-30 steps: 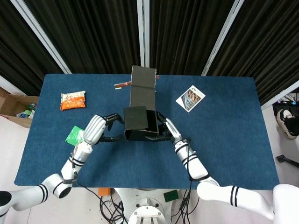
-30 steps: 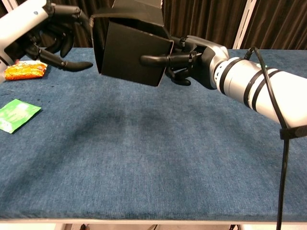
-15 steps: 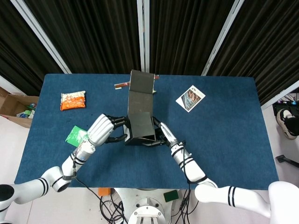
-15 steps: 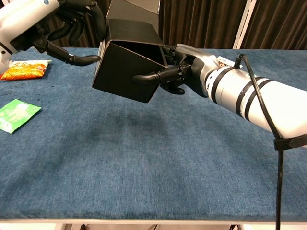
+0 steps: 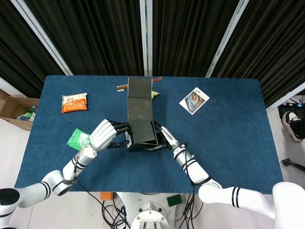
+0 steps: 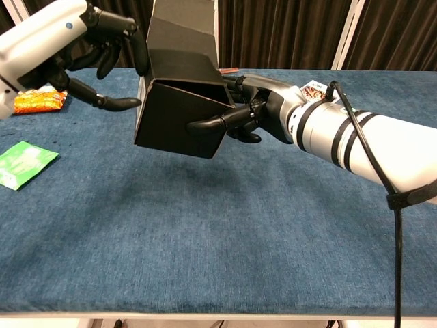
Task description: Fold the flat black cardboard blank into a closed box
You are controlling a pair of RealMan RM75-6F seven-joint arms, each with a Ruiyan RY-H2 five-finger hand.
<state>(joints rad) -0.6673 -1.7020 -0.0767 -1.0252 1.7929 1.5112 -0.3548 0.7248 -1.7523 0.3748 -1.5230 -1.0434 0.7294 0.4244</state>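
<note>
The black cardboard box is half folded, open at the top, with its long lid flap standing up at the far side. It hangs tilted above the blue table between my two hands. My left hand is at its left side; in the chest view the left hand curls its fingers over the upper left edge, its thumb against the left wall. My right hand grips the right side. One finger of the right hand lies across the front wall of the box.
An orange snack packet and a green sachet lie on the left of the table. A picture card lies at the back right. A thin red-brown stick lies behind the lid. A carton stands on the floor at the left.
The box has tipped its open top toward me and shifted slightly left. My left hand has closed in on its left edge. My right hand's finger has stayed in place on the front wall.
</note>
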